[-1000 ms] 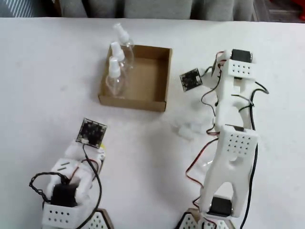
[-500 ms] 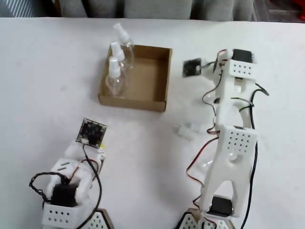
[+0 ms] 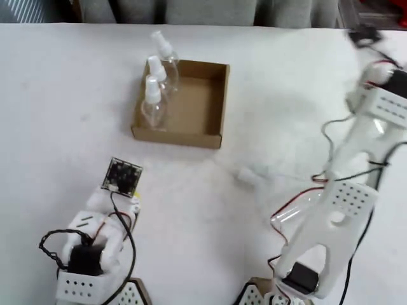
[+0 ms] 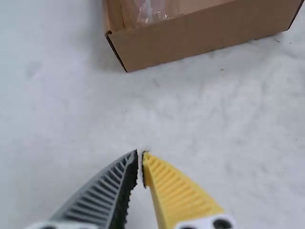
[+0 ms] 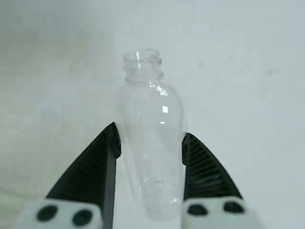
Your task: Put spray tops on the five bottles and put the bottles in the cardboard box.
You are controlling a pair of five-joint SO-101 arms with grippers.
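worktop: white worktop [image 3: 57,82], with a cardboard box [image 3: 191,108] near the middle and two arms at the near edge.
box: three capped bottles [image 3: 154,105] are lined up along one side of it with their spray tops on; there looks to be room beside them.
right arm: the right arm [image 3: 331,210] stretches toward the far right corner, well apart from the box. the right jaws grip an open-necked bottle [image 5: 150,95] by its body, one jaw against each side, neck pointing away from the wrist.
left arm: the left arm [image 3: 89,241] sits folded low at the near left. the left jaws are closed tip to tip on nothing, above bare worktop near a corner of the box.
loose piece: a small white piece [image 3: 247,174] lies between the box and the right arm. it is probably a spray top, but too blurred to be sure.
step: judging by the box, this is the fourth bottle, in hand but not yet capped.
next: the bottle needs its top before boxing. that calls for a steady hold and a careful line-up on the narrow neck, likely with the left jaws fetching the white piece.
change: half a second ago the right arm reached over the middle, just beside the box; now it is swung out to the right. the box, capped bottles and left arm lie as before.
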